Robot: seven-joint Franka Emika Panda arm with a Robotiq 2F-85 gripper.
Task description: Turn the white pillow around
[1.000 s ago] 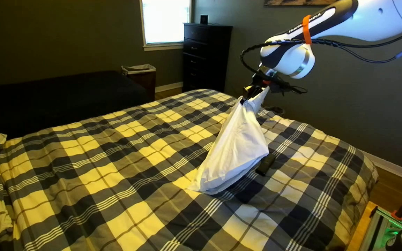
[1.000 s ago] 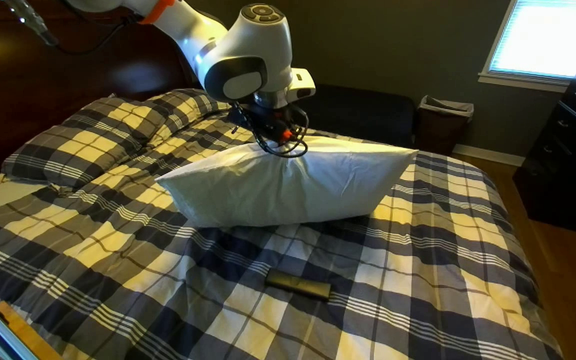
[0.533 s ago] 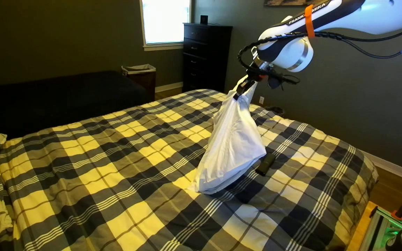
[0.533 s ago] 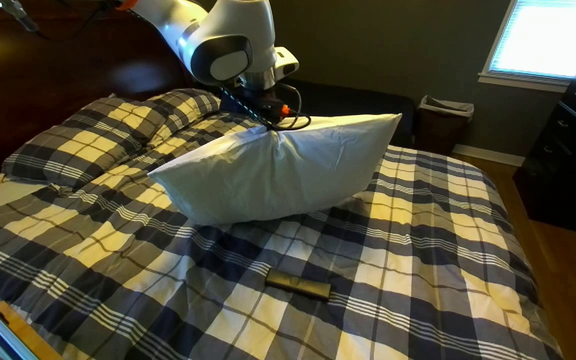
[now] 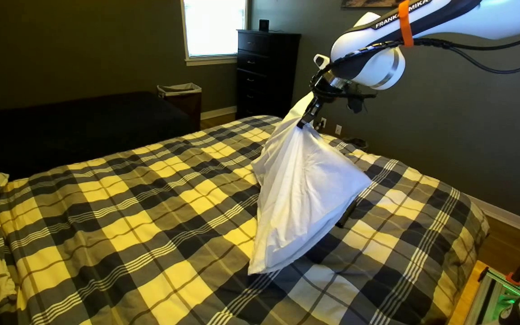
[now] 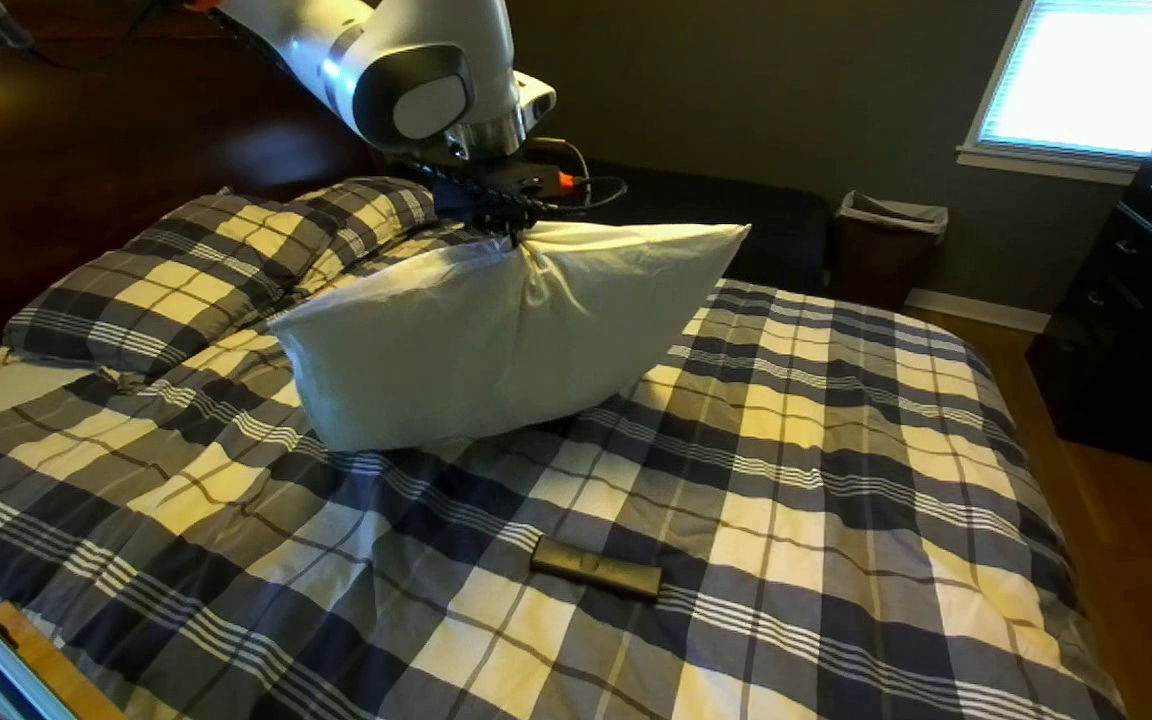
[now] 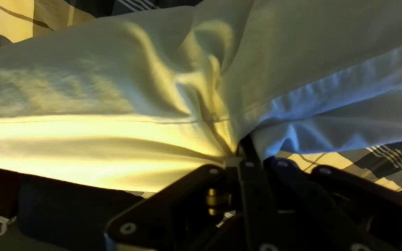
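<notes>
White pillow (image 6: pixel 476 350) pinched between fingers (image 5: pixel 304 121) (dark bar (image 6: pixel 596 568): both exterior views only).

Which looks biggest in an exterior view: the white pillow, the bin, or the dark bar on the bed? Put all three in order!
In an exterior view:
white pillow
bin
dark bar
The bin stands farthest back, which shrinks it.
</notes>
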